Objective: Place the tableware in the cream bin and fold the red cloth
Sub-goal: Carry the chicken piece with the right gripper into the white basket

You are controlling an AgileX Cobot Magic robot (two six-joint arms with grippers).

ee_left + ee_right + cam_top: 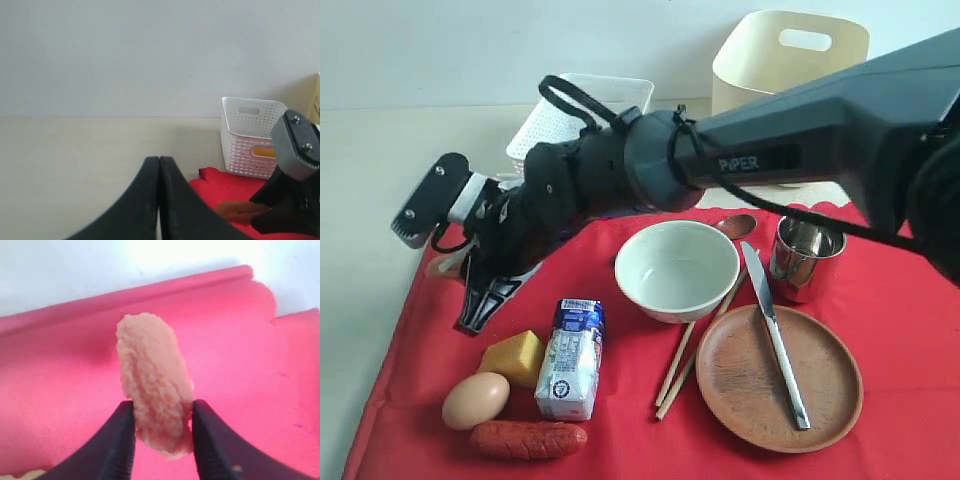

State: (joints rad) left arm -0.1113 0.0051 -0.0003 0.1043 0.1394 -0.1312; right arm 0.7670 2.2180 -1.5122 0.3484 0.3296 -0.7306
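Observation:
The red cloth covers the table. On it lie the pale bowl, the steel cup and the brown plate, which carries the knife. The spoon lies behind the bowl and the chopsticks in front of it. The cream bin stands at the back right. My right gripper reaches across to the cloth's left edge, shut on a breaded food piece. My left gripper is shut and empty, out of the exterior view.
A white perforated basket stands behind the right arm with something orange inside. A milk carton, cheese, an egg and a sausage lie at the cloth's front left.

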